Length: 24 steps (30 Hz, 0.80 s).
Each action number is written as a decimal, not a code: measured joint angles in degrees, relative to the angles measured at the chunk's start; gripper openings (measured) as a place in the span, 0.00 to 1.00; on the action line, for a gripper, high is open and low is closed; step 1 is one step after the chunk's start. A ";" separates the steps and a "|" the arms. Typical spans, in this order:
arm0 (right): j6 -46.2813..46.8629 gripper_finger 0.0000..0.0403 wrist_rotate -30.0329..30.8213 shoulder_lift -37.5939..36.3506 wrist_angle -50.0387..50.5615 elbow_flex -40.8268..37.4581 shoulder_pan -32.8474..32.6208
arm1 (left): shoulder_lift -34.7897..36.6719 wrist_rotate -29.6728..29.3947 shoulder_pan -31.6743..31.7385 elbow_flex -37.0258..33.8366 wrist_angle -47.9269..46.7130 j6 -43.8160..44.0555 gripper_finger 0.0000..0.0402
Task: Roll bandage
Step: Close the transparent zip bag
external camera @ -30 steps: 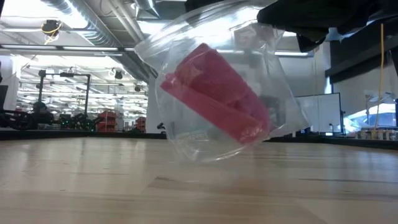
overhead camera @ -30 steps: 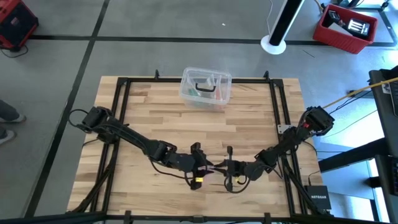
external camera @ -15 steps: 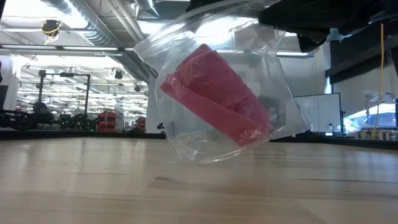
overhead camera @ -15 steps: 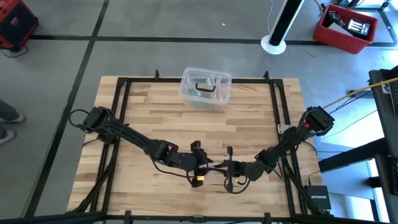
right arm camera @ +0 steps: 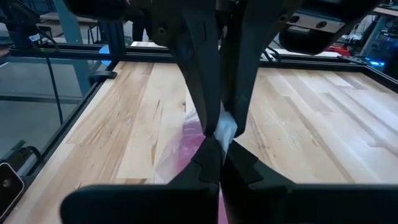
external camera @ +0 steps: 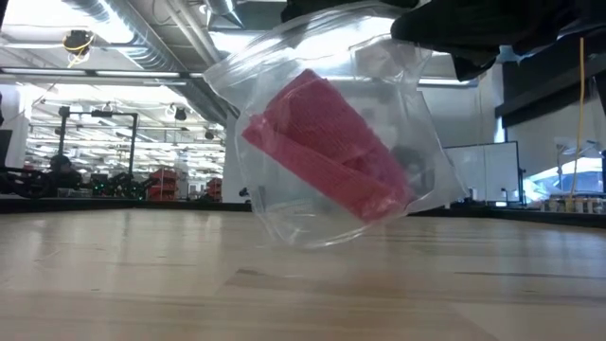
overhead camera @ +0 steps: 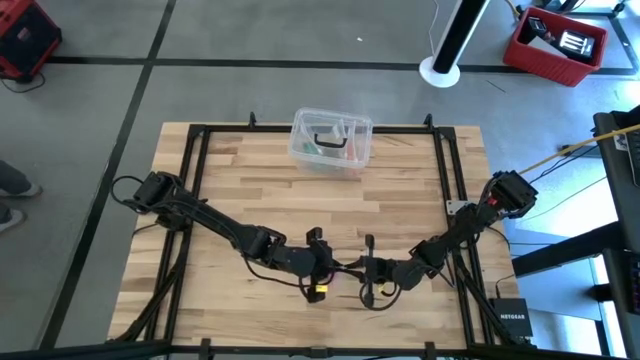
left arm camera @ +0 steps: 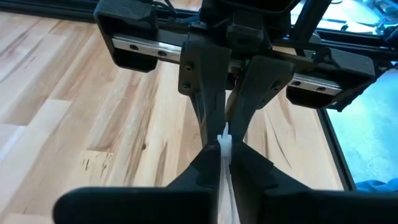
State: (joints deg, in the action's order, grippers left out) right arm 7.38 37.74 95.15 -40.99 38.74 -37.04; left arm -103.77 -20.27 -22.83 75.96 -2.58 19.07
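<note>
The pinkish-red bandage (external camera: 327, 156) lies slanted inside a clear plastic bag (external camera: 284, 213). The bag hangs near the middle of the table's near edge. My left gripper (overhead camera: 326, 264) and my right gripper (overhead camera: 364, 270) meet tip to tip there, both shut on the bag's top. In the left wrist view my left gripper (left arm camera: 224, 155) faces the other arm's fingers, with a sliver of plastic between them. The right wrist view shows my right gripper (right arm camera: 217, 149), with bag and pink bandage (right arm camera: 189, 146) beyond it. My left gripper pinches the bag's thin top edge (left arm camera: 225, 144) between its two fingertips, coming level from the table's left. The bag hangs below the fingers, clear of the table. My right gripper pinches the same top edge (right arm camera: 225, 129) between its fingertips, level from the table's right, right against the left fingers. The bag with the bandage hangs below it.
A clear plastic box (overhead camera: 331, 140) with small items stands at the table's far middle. Black frame rails (overhead camera: 195, 190) run around the wooden top (overhead camera: 400, 190). Bare wood lies between the box and the grippers.
The bag's top edge has crumpled a little under the grippers. The bag and the bandage hang in much the same place as before.
</note>
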 joint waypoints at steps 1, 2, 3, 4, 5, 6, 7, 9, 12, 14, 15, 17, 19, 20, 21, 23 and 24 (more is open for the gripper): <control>-0.01 0.00 0.25 0.00 0.01 0.00 -0.03 | 0.00 0.00 -0.04 0.00 -0.23 0.00 0.03; -0.10 0.00 0.58 0.00 0.08 0.00 -0.05 | 0.03 -0.02 -0.16 0.00 -0.56 0.01 0.02; -0.15 0.00 0.67 -0.01 0.11 0.00 -0.06 | 0.13 -0.05 -0.33 0.02 -0.99 0.01 0.02; -0.15 0.00 0.60 -0.12 0.13 0.00 -0.06 | 0.17 -0.07 -0.47 0.05 -1.33 0.00 0.02; -0.15 0.00 0.12 -0.26 0.15 0.00 -0.04 | 0.21 -0.13 -0.64 0.11 -1.59 0.02 0.03; -0.15 0.00 -0.30 -0.28 0.10 0.00 -0.04 | 0.26 -0.15 -0.84 0.15 -1.92 0.16 0.04; -0.18 0.00 -0.46 -0.31 0.07 0.02 -0.04 | 0.26 -0.21 -1.02 0.15 -2.38 0.28 0.04; -0.34 0.00 -0.81 -0.73 0.51 0.02 -0.06 | 0.26 -0.28 -1.21 0.15 -3.36 0.51 0.05; -0.42 0.00 -1.09 -1.52 1.31 0.01 -0.11 | 0.39 -0.49 -1.65 0.17 -5.34 0.91 0.06; -0.42 0.00 -1.63 -2.32 2.07 -0.02 -0.13 | 0.39 -0.52 -1.80 0.17 -6.37 1.30 0.06; -0.43 0.00 -1.75 -2.76 2.45 -0.02 -0.15 | 0.39 -0.50 -1.92 0.17 -7.08 1.46 0.06; -0.42 0.00 -1.75 -3.40 3.06 -0.02 -0.15 | 0.39 -0.50 -2.14 0.15 -8.52 1.54 0.06; -0.35 0.00 -1.80 -3.93 3.87 -0.02 -0.15 | 0.39 -0.45 -2.42 0.11 -10.20 1.80 0.05; -0.35 0.00 -1.95 -4.14 3.90 -0.02 -0.15 | 0.37 -0.40 -2.66 0.11 -11.12 1.93 0.04; -0.35 0.00 -2.34 -4.31 3.90 -0.02 -0.14 | 0.37 -0.34 -2.90 0.11 -12.00 2.25 0.03; -0.35 0.00 -2.81 -4.78 3.98 -0.02 -0.11 | 0.37 -0.26 -3.34 0.09 -13.85 3.11 0.03; -0.39 0.00 -2.86 -5.04 4.07 -0.02 -0.13 | 0.37 -0.24 -3.55 0.09 -14.74 3.40 0.03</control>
State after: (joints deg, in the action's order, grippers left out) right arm 6.98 34.87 90.12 -36.93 38.72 -37.17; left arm -103.39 -20.51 -26.38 76.05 -17.31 22.47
